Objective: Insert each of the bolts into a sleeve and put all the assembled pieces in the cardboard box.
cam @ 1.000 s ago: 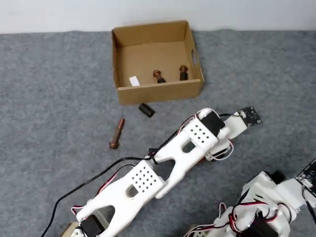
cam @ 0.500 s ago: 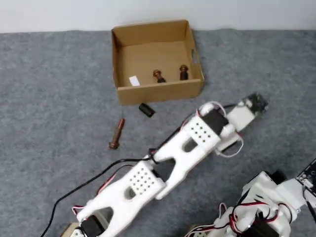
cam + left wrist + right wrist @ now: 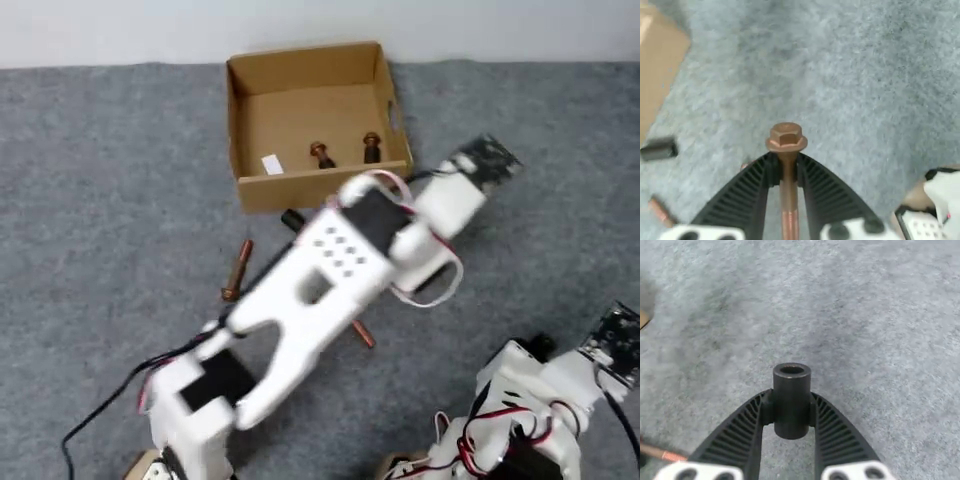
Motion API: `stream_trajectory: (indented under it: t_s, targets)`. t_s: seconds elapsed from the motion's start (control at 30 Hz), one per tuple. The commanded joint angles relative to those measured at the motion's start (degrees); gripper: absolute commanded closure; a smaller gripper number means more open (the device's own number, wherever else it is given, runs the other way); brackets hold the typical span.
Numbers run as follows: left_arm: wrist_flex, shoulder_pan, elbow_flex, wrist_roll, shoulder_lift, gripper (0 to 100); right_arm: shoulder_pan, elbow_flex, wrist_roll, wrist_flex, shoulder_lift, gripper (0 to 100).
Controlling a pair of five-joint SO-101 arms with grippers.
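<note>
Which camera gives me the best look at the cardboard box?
The high view: the cardboard box is seen from above, open, with two copper-headed pieces inside. The left wrist view catches one corner at the picture's edge; the right wrist view, just a brown sliver, possibly the box.

Grey carpet [image 3: 110, 180] over table; white wall [image 3: 120, 30] behind.

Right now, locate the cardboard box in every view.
High view: cardboard box at the far edge of the carpet.
Left wrist view: its tan wall, just beyond the loose sleeve.
Right wrist view: a tan sliver at the frame edge, probably its corner.
Shared landmark: the grey carpet.
</note>
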Motion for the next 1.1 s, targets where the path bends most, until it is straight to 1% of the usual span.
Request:
stream_trajectory:
  t_s: [0.0, 0.2, 0.37, 0.57, 0.63, 0.7, 0.83, 1.07]
  targets:
    - [0.9, -0.9, 8.0, 0.4, -14.9, 100, -4.1, -0.3, 0.4, -1.7, -0.1, 99.1]
    - [-1.3, -1.2, 22.6, 1.7, -31.6, 100, -9.2, -0.3, -0.8, -2.2, -1.7, 99.1]
    - [-4.9, -6.7, 36.4, 1.2, -42.7, 100, -17.6, 1.8, -1.7, -3.8, -9.0, 99.1]
    - [-5.5, -11.3, 45.1, 1.1, -53.5, 100, -23.7, 2.0, -1.8, -4.1, -7.9, 99.1]
    - [-6.9, -12.9, 48.0, 1.1, -56.4, 100, -26.4, 2.1, -1.8, -4.1, -7.8, 99.1]
    - [-9.5, -15.1, 51.2, 1.1, -60.0, 100, -30.9, 2.2, -1.8, -4.1, -7.8, 99.1]
    - [-17.1, -18.4, 59.4, 1.1, -70.3, 100, -40.5, 2.3, -1.8, -5.0, -7.3, 99.1]
    - [-33.8, -18.7, 81.7, 1.3, -96.3, 100, -49.5, 4.0, -1.8, -6.9, -7.7, 99.1]
